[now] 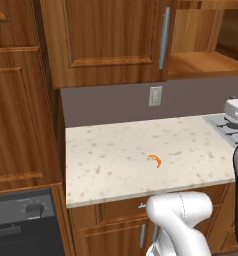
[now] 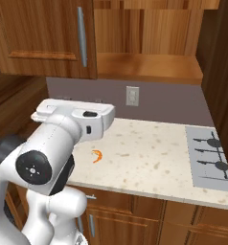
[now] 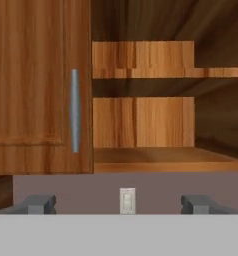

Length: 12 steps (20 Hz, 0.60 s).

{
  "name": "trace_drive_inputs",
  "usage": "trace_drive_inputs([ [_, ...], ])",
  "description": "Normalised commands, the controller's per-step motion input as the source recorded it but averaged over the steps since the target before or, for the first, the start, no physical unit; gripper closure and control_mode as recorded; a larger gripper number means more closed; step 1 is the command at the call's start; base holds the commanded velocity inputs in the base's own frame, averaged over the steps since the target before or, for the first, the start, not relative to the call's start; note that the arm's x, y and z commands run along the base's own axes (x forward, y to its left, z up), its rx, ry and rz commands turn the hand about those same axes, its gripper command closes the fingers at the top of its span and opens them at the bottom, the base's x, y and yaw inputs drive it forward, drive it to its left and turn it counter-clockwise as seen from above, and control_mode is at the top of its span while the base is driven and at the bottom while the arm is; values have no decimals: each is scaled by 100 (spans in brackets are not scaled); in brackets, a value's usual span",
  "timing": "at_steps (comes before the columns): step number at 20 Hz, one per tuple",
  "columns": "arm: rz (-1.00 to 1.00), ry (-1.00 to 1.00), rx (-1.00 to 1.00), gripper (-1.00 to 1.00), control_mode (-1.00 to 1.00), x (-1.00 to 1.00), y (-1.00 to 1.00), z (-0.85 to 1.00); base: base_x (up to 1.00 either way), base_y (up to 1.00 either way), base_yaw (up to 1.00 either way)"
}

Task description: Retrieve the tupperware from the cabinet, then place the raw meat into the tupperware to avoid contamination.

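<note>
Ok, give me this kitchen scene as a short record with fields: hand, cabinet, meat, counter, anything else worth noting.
hand: open, empty, facing the cabinet
cabinet: right side open, left door shut
shelf: bare where visible, no tupperware seen
raw meat: lying on the counter
counter: speckled, below the cabinet
wall outlet: on the backsplash
stove: right of the counter

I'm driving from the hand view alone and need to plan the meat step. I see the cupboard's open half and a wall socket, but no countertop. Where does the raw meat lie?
Observer: The raw meat lies bare on the speckled counter, out from the wall socket.
Operator: What's to its right?
Observer: A stove top sits at the counter's right end, well apart from the meat.
Operator: And under the counter?
Observer: Wood drawer fronts with short silver handles.
</note>
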Motion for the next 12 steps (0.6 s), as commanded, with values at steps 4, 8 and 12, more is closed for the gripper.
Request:
trace_drive_inputs([
  [4, 0, -23, 1, -100, -100, -18, 58, 19, 0, 0, 0],
  [8, -1, -20, 0, -100, -100, -8, 60, 22, 0, 0, 0],
  [12, -6, -12, -2, -100, -100, 0, 55, 19, 0, 0, 0],
])
